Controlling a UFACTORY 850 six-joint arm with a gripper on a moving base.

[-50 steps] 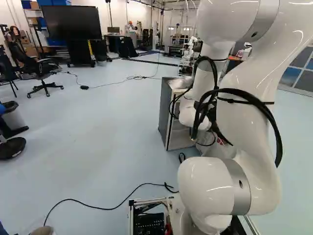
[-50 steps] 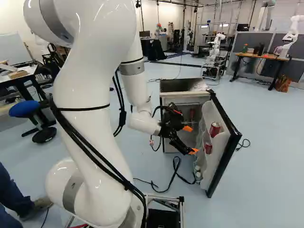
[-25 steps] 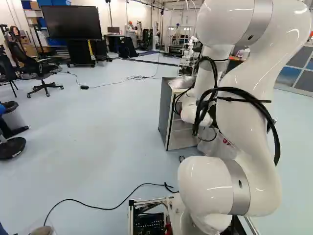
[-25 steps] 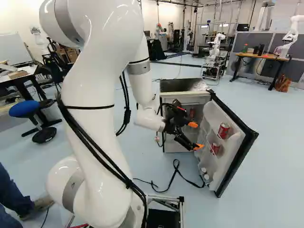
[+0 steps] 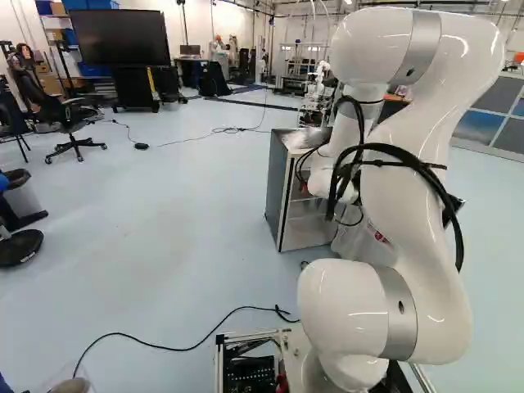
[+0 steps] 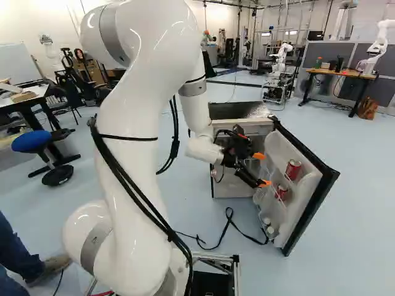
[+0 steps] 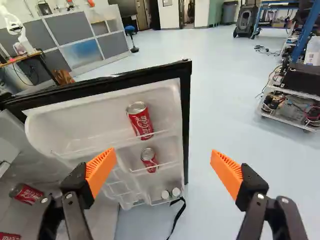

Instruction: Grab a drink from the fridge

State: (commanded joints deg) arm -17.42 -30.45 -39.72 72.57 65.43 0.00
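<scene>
Here, the right base view shows spread fingers [image 6: 262, 169] the left one hides.

Robotics lab: another white jointed robot arm [image 6: 378, 46] on a wood-topped black-legged bench [image 6: 338, 73], grey partition panels [image 6: 315, 54], big black screen on a stand [image 5: 120, 38], loose black floor cable [image 5: 176, 349], pale blue-grey floor [image 5: 164, 237].
</scene>
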